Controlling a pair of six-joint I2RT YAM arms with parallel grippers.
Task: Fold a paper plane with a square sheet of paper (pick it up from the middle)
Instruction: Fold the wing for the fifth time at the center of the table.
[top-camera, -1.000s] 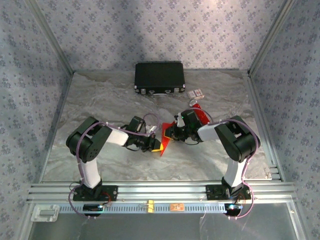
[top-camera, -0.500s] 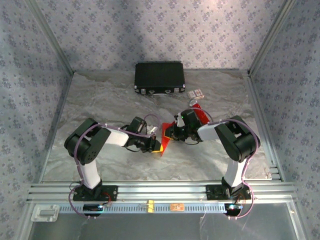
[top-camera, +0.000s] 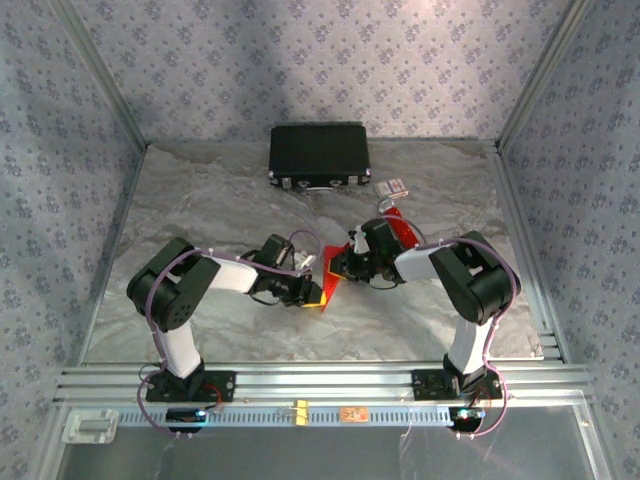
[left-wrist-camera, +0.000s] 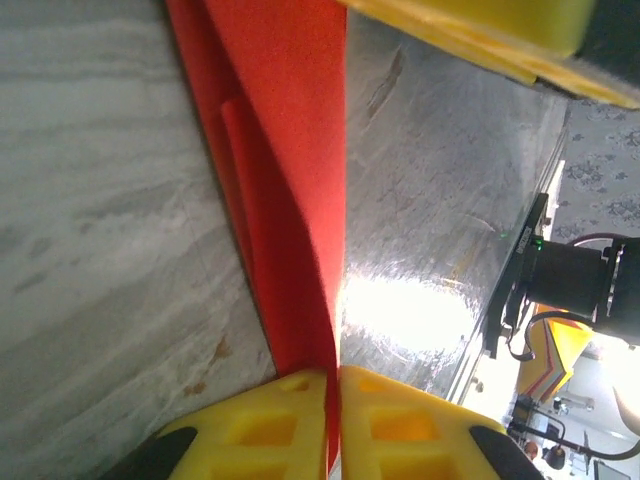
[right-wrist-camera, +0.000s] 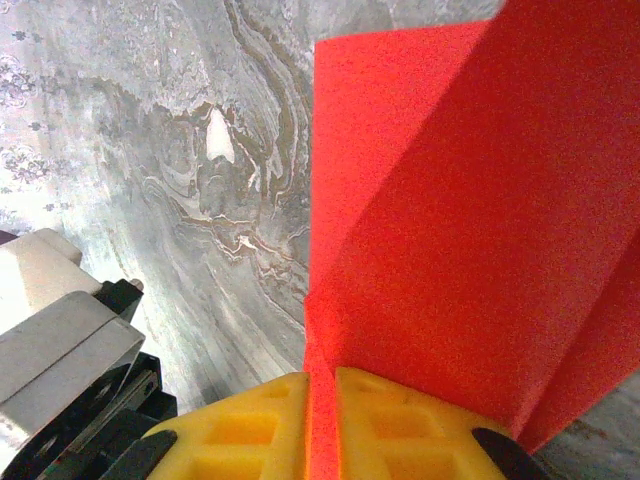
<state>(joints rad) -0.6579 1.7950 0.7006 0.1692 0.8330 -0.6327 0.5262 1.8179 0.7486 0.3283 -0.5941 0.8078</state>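
The square sheet of paper is bright red and already creased into a smaller, narrow shape. It rests on the grey marble table, about in the middle, standing on its edge between the two arms.

The left gripper comes at it from the left. Seen from the left wrist, its yellow fingers are squeezed together on the paper's bottom edge, with just the thin red sheet between them. One long fold runs down the paper there.

The right gripper comes from the other side, very close to the left one. Seen from the right wrist, its yellow fingers are pinched tight on the paper too. Here the paper spreads out in flat red panels with sharp fold lines.

A black case lies flat at the back of the table, well apart from the paper. A small white and red thing lies just beside the case's right corner.
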